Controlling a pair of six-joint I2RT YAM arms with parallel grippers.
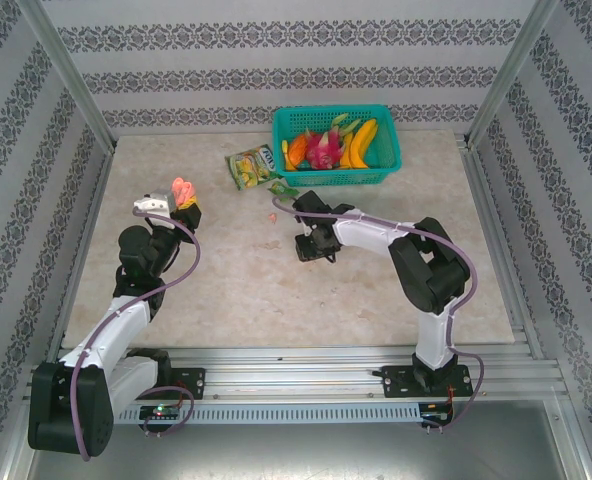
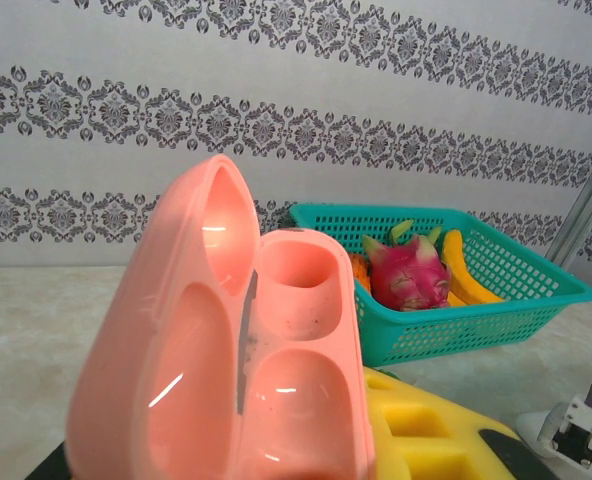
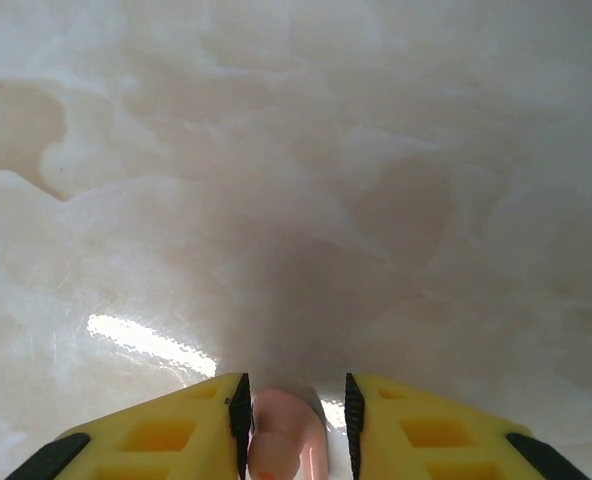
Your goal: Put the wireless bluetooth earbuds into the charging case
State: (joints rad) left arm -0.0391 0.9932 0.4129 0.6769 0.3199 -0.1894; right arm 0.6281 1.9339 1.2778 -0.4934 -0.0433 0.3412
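Pink plastic, the earbud (image 3: 281, 445) is sitting between the right claw's fingers, jaws drawn narrow, close above the marble surface (image 3: 276, 150). The left claw (image 1: 179, 206) is clamping the open pink case (image 2: 216, 380) and holding it raised well apart to the left, its wells showing (they look empty). Doing this well, I judge, means lifting gently, carrying the earbud across, lining its stem up with one well, and easing it in without squeezing hard or knocking the case loose.

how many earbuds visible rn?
1 certain: pink earbud between the right pincer's fingers. A pink speck on the table beside it may be another; white ones may be hidden.
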